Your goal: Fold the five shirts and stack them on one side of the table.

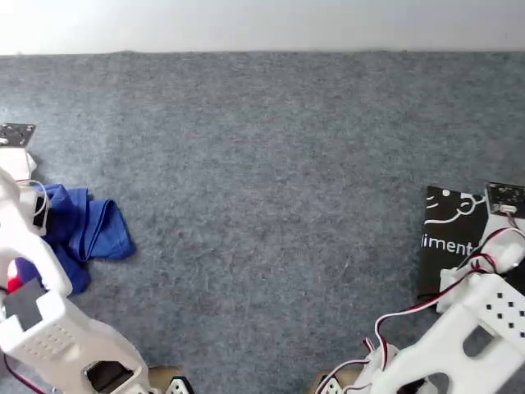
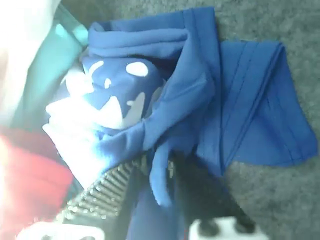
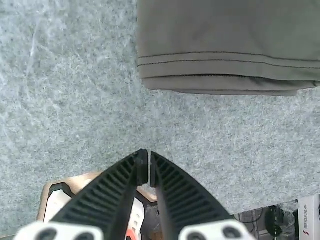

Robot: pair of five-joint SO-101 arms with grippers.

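- The surface (image 1: 271, 189), covered edge to edge in grey felt-like matting, lies under soft, even light.
- A pale, plain wall (image 1: 262, 25) runs along its far edge.

Partial white lettering stands on the folded black shirt (image 1: 443, 267), no whole word legible.

Two white robot arms, the left arm (image 1: 57, 336) and the right arm (image 1: 480, 328), share one grey-covered desk (image 1: 271, 164). Five garments can be counted: one crumpled blue shirt (image 2: 240, 100), one teal cloth (image 2: 50, 70) and one red cloth (image 2: 30, 180) bunched against it, one white cloth at the left, and one dark folded shirt (image 3: 225, 45) on the right arm's side. Each arm carries one pair of jaws.
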